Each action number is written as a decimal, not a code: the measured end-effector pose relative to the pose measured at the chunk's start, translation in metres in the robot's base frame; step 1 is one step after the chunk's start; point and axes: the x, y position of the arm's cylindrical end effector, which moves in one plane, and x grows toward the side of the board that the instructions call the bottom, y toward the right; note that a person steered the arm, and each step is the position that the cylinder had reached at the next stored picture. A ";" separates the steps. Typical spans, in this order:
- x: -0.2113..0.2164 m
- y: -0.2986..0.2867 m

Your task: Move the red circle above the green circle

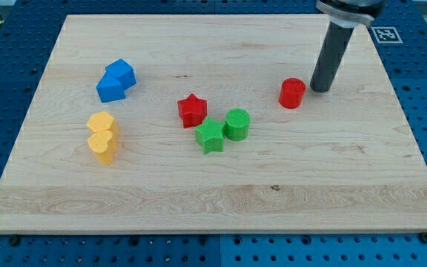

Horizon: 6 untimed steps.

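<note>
Wooden board (221,200), bare along its bottom and right edges. Blue block (116,80) and yellow block (103,136) at the view's left. Green star (210,136) touches green circle (237,124); red star (192,110) just beside. Red circle (292,93) stands apart, upper right. My tip (320,89), a bare rod holding nothing, sits just right of it.

Single high oblique view over board (221,200)

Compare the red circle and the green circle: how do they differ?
Colour: red circle versus green circle. Neighbours: the red circle stands alone, with my tip just to its right; the green circle sits against the green star. Position: the red circle lies up and right of the green circle. Both are upright ribbed cylinders.
</note>
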 end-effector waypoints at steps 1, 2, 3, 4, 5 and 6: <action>0.006 -0.001; 0.006 -0.017; 0.006 -0.038; 0.006 -0.053; 0.006 -0.064; 0.006 -0.075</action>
